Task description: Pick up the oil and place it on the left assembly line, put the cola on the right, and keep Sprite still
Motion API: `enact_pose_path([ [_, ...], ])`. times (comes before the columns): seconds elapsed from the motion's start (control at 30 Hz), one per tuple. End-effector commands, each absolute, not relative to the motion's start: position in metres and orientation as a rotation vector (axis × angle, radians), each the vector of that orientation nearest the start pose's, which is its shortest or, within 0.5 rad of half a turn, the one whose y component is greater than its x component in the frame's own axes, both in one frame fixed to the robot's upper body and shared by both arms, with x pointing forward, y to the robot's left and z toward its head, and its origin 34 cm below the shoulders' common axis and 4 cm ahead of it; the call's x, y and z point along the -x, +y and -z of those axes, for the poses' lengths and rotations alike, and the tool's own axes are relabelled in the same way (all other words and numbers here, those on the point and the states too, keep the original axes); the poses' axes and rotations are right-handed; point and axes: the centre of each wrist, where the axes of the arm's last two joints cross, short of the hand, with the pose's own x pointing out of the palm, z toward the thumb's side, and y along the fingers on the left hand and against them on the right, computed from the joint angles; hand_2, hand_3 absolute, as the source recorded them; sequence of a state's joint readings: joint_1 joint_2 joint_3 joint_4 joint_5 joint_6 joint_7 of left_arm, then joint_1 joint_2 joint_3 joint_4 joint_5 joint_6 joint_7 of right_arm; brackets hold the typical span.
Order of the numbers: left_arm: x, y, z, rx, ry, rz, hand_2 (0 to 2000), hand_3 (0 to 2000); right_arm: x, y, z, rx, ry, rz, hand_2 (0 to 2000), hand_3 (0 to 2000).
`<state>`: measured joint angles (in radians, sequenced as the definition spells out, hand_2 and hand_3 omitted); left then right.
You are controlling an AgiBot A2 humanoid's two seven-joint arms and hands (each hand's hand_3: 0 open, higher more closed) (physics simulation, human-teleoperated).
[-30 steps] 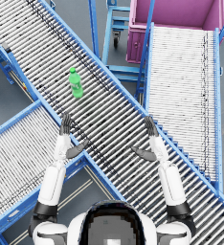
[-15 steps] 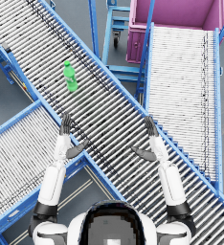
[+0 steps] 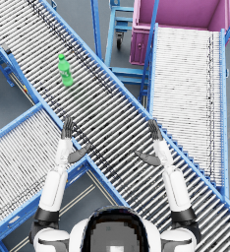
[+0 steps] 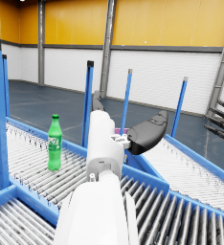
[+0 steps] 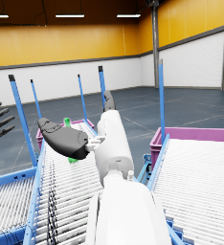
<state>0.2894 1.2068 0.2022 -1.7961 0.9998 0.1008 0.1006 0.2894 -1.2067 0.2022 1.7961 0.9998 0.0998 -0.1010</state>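
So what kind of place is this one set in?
Most likely a simulated warehouse or factory sorting hall: blue-framed roller conveyors run in several directions, a purple bin sits at the end of one line, and high yellow-and-white walls rise behind.

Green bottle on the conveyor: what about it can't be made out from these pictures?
- Head view: the green bottle is too small; its wording cannot be read.
- Left wrist view: its label is blurred, brand unreadable.
- Right wrist view: the right hand hides most of it; only green slivers show.
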Motion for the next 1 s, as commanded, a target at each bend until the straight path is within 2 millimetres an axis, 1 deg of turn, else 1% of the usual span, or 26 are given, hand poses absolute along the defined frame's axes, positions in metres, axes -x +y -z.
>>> enact_pose_path([
  [0.03,-0.2545,0.2007,-0.2286,-0.074,-0.388,1.777,0,0,-0.2545,-0.2007,-0.2286,0.134,-0.376,-1.971,0,0],
  [1.0,-0.2545,0.2007,-0.2286,-0.074,-0.388,1.777,0,0,-0.2545,-0.2007,-0.2286,0.134,-0.376,-1.971,0,0],
])
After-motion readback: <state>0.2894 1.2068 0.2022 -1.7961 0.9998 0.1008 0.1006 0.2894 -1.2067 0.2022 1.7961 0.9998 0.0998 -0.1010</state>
